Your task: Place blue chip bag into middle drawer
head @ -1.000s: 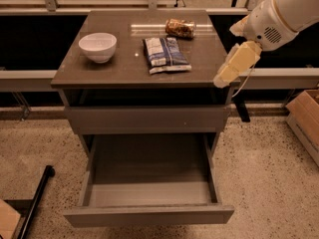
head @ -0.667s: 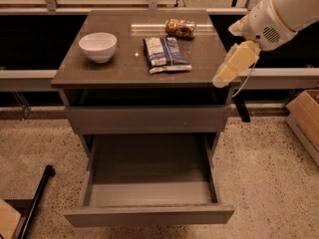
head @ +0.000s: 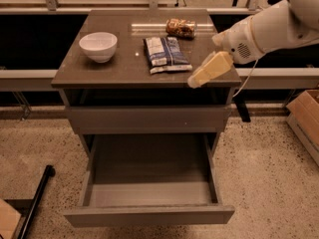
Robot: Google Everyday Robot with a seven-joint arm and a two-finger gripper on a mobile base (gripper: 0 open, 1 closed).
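Observation:
The blue chip bag lies flat on the brown cabinet top, near its middle. The middle drawer is pulled open below, and its grey box holds nothing. My gripper hangs over the front right part of the cabinet top. It is just right of the bag's near corner, apart from it, and holds nothing that I can see. The white arm reaches in from the right.
A white bowl stands at the left of the cabinet top. A brown-gold snack packet lies behind the bag. The upper drawer front is closed. A cardboard box sits on the floor at right, and a black pole at lower left.
My gripper has moved left along the cabinet's front edge, closer to the blue chip bag. The bag, bowl and drawer have not moved.

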